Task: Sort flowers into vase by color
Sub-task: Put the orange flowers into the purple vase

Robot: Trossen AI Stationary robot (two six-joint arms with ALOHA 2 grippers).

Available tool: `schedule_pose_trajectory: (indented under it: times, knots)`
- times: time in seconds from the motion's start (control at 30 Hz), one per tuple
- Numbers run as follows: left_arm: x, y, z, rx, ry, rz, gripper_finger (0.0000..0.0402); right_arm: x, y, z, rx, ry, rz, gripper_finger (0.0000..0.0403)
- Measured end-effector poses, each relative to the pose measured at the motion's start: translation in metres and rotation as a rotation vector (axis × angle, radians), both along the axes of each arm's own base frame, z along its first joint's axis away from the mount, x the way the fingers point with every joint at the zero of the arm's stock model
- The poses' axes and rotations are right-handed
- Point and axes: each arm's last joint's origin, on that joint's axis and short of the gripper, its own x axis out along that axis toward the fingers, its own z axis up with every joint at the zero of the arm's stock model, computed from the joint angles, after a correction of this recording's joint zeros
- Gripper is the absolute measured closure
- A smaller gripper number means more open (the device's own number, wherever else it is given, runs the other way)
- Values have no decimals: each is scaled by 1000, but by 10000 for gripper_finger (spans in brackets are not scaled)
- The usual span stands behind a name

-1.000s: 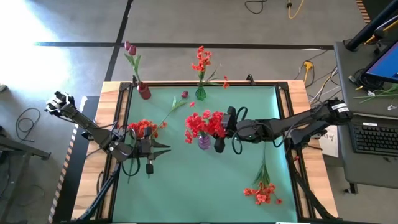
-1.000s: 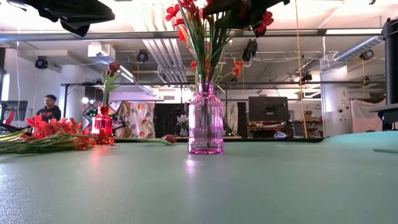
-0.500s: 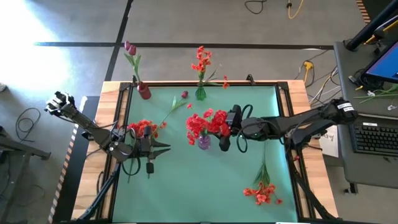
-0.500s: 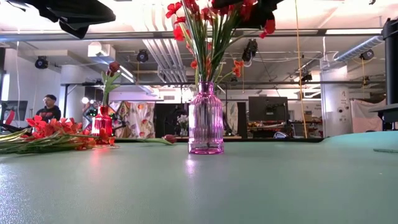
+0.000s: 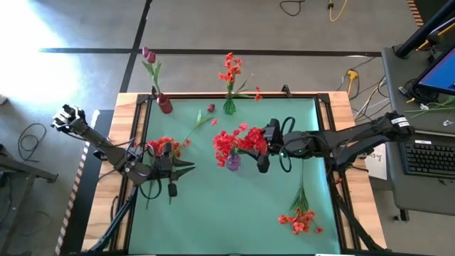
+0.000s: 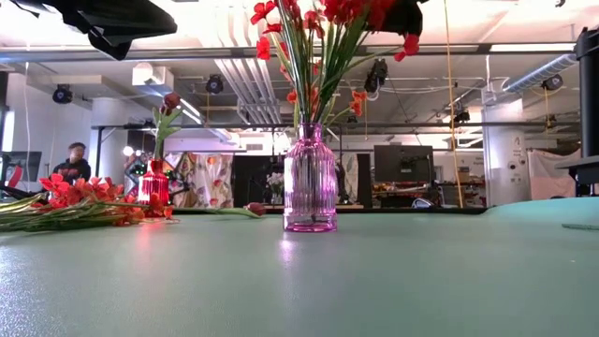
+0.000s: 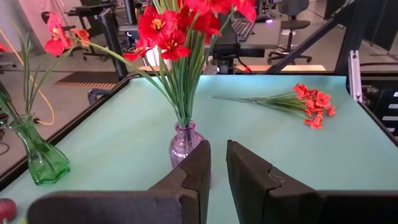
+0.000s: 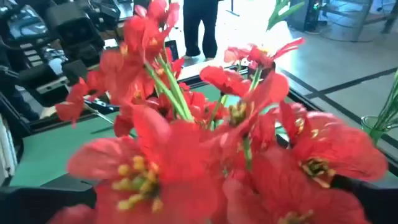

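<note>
Two claws: the right claw point(image 5: 264, 146) gapes wide beside the red flowers point(image 5: 229, 140) in the purple vase point(image 5: 232, 162); the left claw point(image 5: 186, 168) is nearly closed, empty.

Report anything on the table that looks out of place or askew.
Three flower sprays lie flat on the mat rather than standing in vases: one red bunch at the left gripper, one orange-red bunch near the front right, and a single bud stem lying slantwise behind the purple vase.
</note>
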Motion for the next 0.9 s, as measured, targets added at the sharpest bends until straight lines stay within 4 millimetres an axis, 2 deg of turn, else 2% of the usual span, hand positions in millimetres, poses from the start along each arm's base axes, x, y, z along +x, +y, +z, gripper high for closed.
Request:
schedule_pose_trajectory:
  times: [0.57,0.73,0.9]
  knots:
    - [-4,3,10,-111,-80,10,363,-14,-2,17,29,-71,-1,67]
    - [3,-2,12,-162,-137,5,363,-19,-3,26,23,-126,3,67]
    - [8,-6,14,-154,-116,-15,363,-26,-4,37,-18,-178,14,67]
